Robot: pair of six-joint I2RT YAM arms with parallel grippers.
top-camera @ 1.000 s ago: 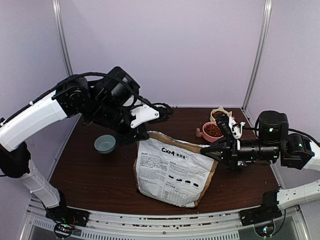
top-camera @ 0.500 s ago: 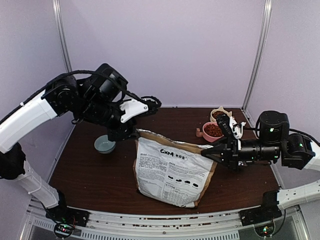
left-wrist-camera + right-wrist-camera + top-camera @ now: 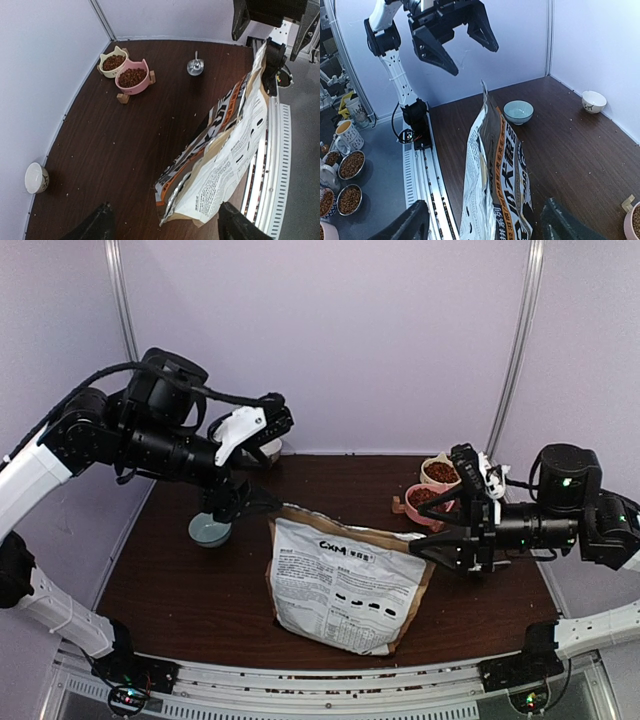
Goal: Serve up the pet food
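Standing unheld, kraft bag (image 3: 345,580), contents hidden, left pincer (image 3: 472,56) and right pincer (image 3: 432,532) both released, spread wide

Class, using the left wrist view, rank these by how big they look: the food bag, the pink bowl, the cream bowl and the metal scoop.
1. food bag: largest by far, though it is also nearest the camera.
2. pink bowl and cream bowl: nearly alike, so not ranked.
3. metal scoop: smallest.

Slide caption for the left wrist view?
Open left end effector over the upright pet food bag, filled pink bowl beyond.
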